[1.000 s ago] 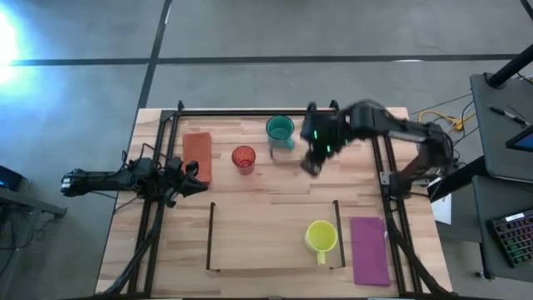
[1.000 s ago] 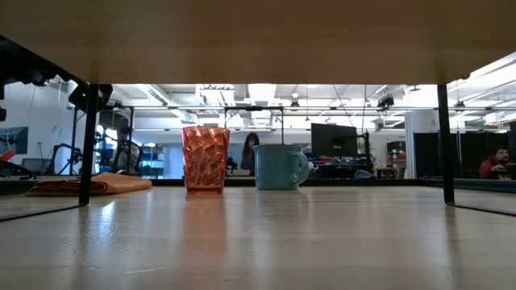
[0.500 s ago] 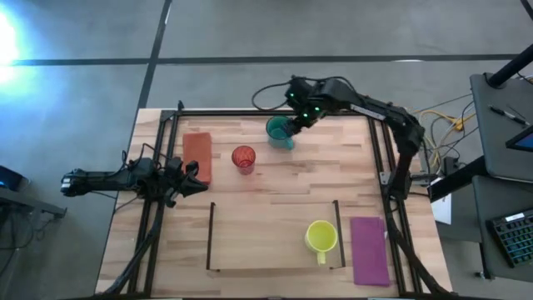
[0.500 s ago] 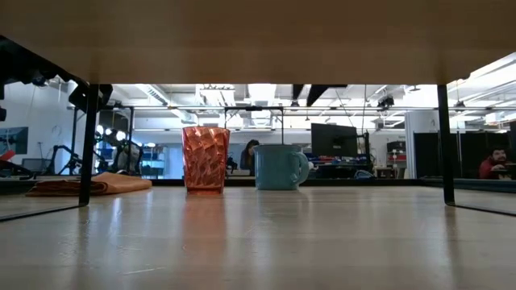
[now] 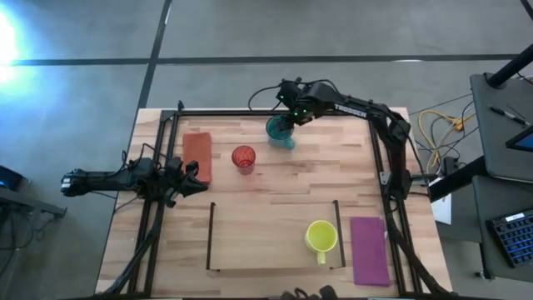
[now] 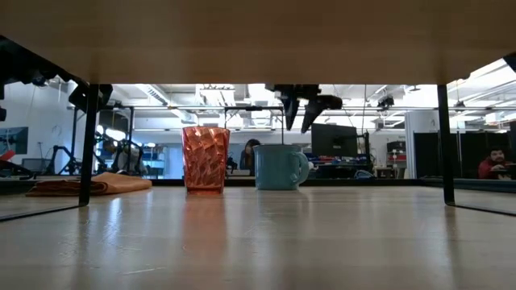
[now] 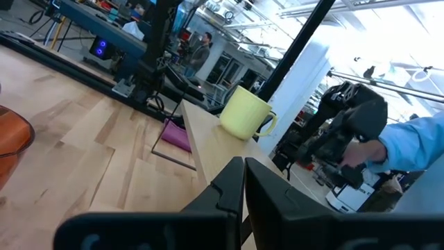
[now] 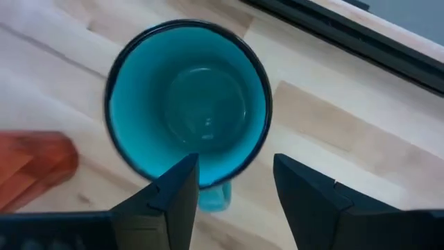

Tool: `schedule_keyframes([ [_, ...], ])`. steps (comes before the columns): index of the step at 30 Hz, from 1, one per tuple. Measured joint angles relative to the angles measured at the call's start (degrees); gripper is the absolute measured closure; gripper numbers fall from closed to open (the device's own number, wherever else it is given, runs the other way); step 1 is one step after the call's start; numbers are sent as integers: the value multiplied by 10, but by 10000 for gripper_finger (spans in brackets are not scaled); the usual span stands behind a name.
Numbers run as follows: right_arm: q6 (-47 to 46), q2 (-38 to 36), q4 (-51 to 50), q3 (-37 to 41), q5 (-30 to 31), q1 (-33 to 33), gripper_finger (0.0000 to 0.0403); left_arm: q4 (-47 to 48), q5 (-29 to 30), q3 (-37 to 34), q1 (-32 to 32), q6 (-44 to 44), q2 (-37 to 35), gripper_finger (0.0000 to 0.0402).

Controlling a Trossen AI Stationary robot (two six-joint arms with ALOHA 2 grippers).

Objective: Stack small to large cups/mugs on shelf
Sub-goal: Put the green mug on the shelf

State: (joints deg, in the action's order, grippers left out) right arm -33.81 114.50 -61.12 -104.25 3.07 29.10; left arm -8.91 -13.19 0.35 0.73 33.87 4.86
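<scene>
The teal mug (image 5: 280,131) stands upright near the table's far edge, the red cup (image 5: 243,157) to its left. The yellow mug (image 5: 321,237) stands on top of the raised wooden shelf, at its right end. My right gripper (image 8: 232,187) is open and hovers above the teal mug (image 8: 189,104), fingers pointing down over the rim on the handle's side (image 8: 211,198). In the low view the right gripper (image 6: 302,113) hangs clear above the teal mug (image 6: 280,167). My left gripper (image 5: 193,177) is shut and empty at the table's left side.
An orange cloth (image 5: 197,155) lies left of the red cup and a purple cloth (image 5: 370,250) lies right of the shelf frame. A larger black frame (image 5: 275,112) runs around the table top. The wood between the cups and the shelf is bare.
My right gripper has gone from right of the teal mug toward the table's far edge and left, and now stands over the mug. It has come down, so its open fingers now show in the low view. The cups have not moved.
</scene>
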Motion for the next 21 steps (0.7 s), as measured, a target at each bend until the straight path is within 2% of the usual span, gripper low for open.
schedule_keyframes([
  [15,-5,67,7,0,11,17,230,0,0,0,0,0,0,402],
  [21,-2,76,9,0,7,20,281,0,0,0,0,0,0,402],
])
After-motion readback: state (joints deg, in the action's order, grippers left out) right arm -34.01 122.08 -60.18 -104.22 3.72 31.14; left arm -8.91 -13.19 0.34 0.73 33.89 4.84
